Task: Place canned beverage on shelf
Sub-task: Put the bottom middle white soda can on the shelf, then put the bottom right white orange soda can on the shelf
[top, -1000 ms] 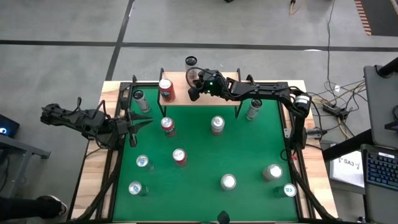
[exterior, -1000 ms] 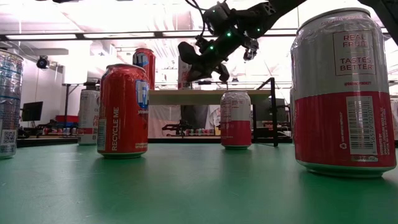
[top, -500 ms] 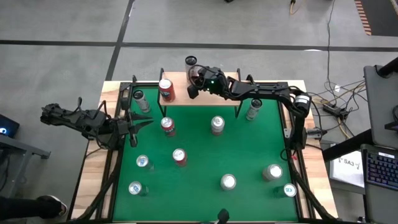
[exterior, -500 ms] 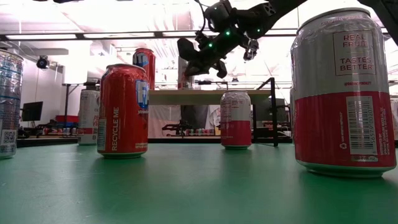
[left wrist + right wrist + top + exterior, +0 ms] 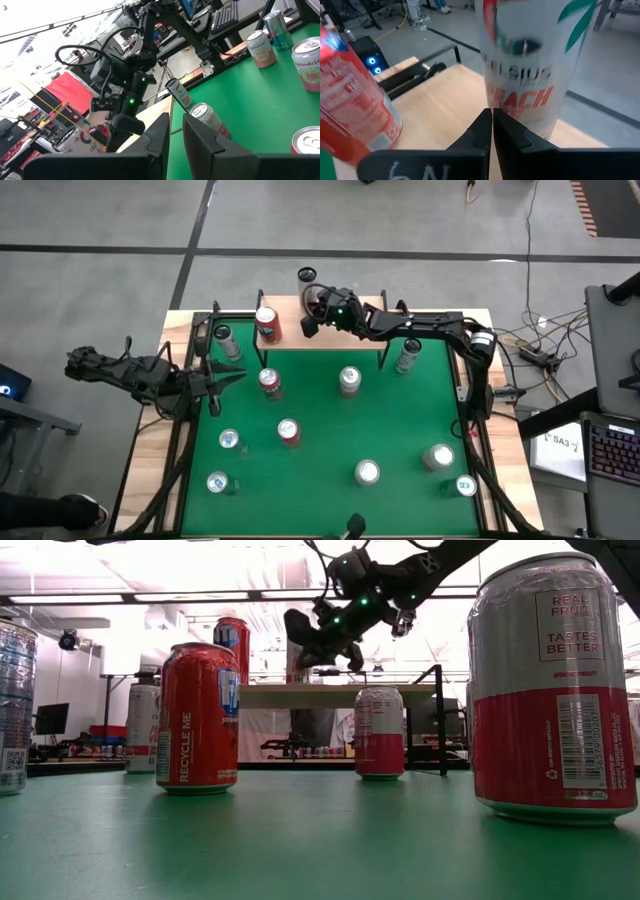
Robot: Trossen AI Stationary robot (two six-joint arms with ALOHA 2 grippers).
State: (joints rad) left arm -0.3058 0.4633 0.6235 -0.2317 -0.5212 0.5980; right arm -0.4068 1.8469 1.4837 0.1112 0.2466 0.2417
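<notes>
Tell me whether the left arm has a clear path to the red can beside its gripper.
Probably yes: the left gripper, shut, points at the red can, with only bare green table between them. It would have to open first.

Blurred can [image 5: 527, 65], top cut off

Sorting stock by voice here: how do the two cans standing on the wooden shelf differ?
The red can stands at the left part of the shelf; the Celsius can stands toward the back edge, right in front of the shut right gripper. One is red; the other is pale with "peach" lettering. Both stand upright, ungripped.
</notes>
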